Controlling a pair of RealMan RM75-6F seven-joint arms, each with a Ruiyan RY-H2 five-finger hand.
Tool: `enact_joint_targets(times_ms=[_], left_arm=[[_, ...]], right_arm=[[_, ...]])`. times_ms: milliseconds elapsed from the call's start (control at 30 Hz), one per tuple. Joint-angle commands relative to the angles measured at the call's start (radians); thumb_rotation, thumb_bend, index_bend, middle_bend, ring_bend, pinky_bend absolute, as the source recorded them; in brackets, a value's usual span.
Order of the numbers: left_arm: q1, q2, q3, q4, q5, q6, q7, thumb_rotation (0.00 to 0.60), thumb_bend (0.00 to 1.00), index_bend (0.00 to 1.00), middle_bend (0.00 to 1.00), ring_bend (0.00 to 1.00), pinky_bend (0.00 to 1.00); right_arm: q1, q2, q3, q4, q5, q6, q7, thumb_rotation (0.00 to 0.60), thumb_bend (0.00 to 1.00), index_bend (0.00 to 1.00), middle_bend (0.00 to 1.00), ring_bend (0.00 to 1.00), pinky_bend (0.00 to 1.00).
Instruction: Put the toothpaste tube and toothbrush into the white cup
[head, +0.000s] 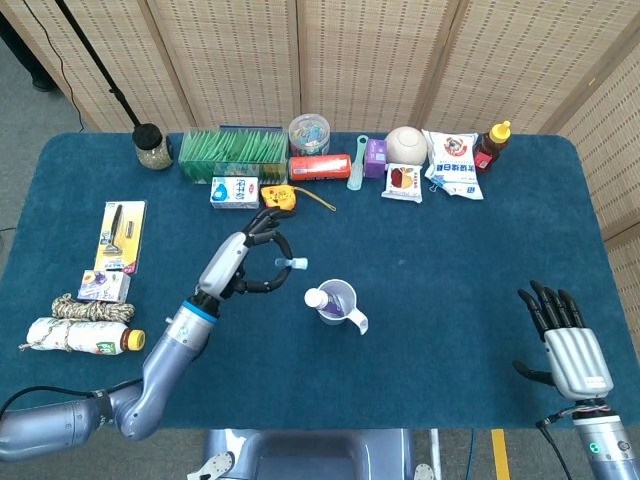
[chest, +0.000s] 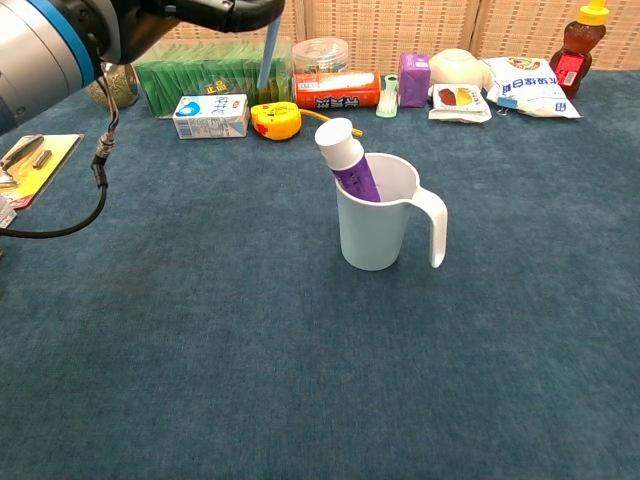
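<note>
The blue-covered worktop (head: 430, 290) is seen from above, with a row of packets, jars and bottles lined along its far edge. The left hand (head: 245, 266) is raised over the middle of the worktop, left of the white cup (head: 338, 303), and the toothbrush (head: 291, 264) is pinched in its fingers, the brush head pointing up. In the chest view only the handle is seen, hanging down from the top edge at (chest: 268, 52). The right hand (head: 566, 340) is held near the front right corner, fingers spread, nothing in it. The white cup is stood near the centre, and the toothpaste tube (chest: 347, 160) is leaned inside it, cap upward.
</note>
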Motion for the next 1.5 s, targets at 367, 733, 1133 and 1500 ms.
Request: enact_joint_targets(times_ms=[367,733,1133,1500], left_arm=[[-0.063,-0.063,-0.003,-0.085,-0.096,-0.048,0.107,0.6,0.37,0.55,0.18,0.05,0.17],[-0.141,-0.163,-0.044,-0.111,-0.191,-0.058,0.203,0.6,0.37,0.55,0.18,0.04,0.17],[-0.188,-0.268,-0.041,0.002,-0.253,-0.084,0.218,0.6,0.37,0.55,0.18,0.04,0.17],[-0.197,-0.315,-0.041,0.103,-0.26,-0.123,0.161,0.6,0.37,0.54,0.18,0.04,0.17]], right_arm=[[0.001,-0.001,-0.002,0.0,-0.003,-0.001,-0.004,0.6,0.0,0.0,0.0,0.0,0.0],[0.002,0.003,0.002,0.008,0.006,-0.004,0.016,0.6,0.0,0.0,0.0,0.0,0.0],[0.004,0.008,0.003,0.018,0.003,-0.003,0.041,0.6,0.0,0.0,0.0,0.0,0.0],[0.005,0.006,-0.002,0.018,-0.004,-0.007,0.04,0.6,0.0,0.0,0.0,0.0,0.0]])
